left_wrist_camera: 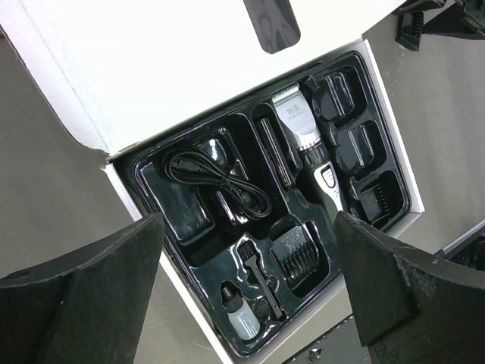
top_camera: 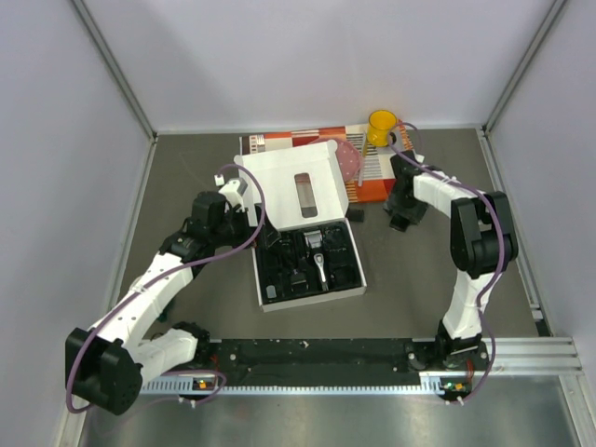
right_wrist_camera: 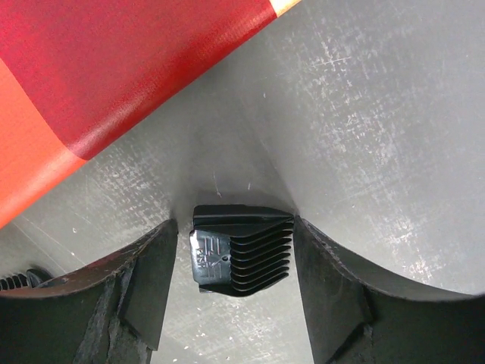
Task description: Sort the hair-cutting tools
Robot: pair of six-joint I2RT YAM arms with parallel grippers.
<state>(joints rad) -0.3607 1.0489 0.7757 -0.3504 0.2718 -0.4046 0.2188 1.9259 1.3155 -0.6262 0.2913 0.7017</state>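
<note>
Top external view: an open white box [top_camera: 296,191] sits on a grey table [top_camera: 400,303], and I place everything by it. My left gripper [top_camera: 250,216] hovers at the box's left edge. Left wrist view: its fingers are spread wide with nothing between them. Below them is the box's black tray [left_wrist_camera: 182,220], where the clipper [left_wrist_camera: 307,144] and a coiled cord [left_wrist_camera: 220,182] lie in separate pockets. My right gripper [top_camera: 402,222] is low to the right of the box. Right wrist view: its fingers flank a loose comb [right_wrist_camera: 242,258] lying on the table. The right finger touches it and the left seems a sliver off, so I cannot tell whether it is gripped.
</note>
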